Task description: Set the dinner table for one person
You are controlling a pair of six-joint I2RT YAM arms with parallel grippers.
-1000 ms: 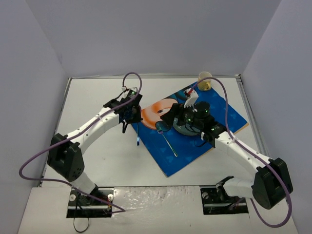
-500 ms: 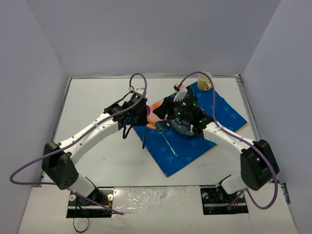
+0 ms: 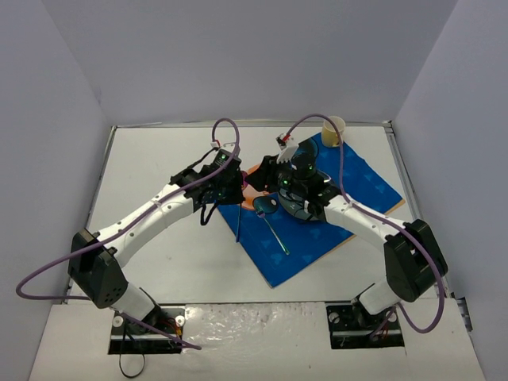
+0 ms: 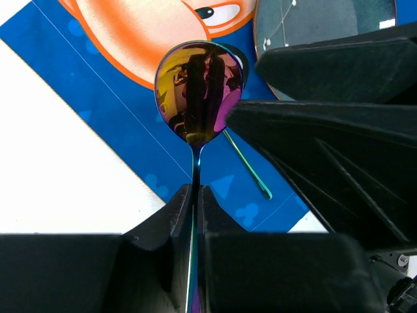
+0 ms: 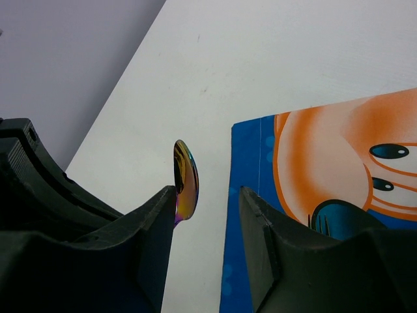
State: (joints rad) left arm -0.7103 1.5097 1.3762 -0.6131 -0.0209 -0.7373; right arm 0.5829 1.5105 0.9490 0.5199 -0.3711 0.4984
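Observation:
My left gripper [image 3: 231, 187] [image 4: 194, 190] is shut on the handle of an iridescent spoon [image 4: 199, 91] and holds it above the left edge of the blue placemat [image 3: 349, 186]. The handle hangs down in the top view [image 3: 239, 222]. My right gripper [image 3: 266, 176] [image 5: 207, 222] is open, and its jaws stand around the spoon's bowl [image 5: 185, 179], which lies close to the left finger. A dark plate [image 3: 308, 205] and a teal-handled utensil [image 3: 275, 230] lie on the placemat. The white dinner table [image 3: 159, 262] carries it all.
A cream cup [image 3: 333, 131] stands at the placemat's far corner. The right gripper's black fingers [image 4: 326, 130] fill the right of the left wrist view. Grey walls close in the table on three sides.
My left gripper has carried the spoon right, to the placemat's edge. My right gripper has swung left off the plate and now has its open jaws at the spoon's bowl.

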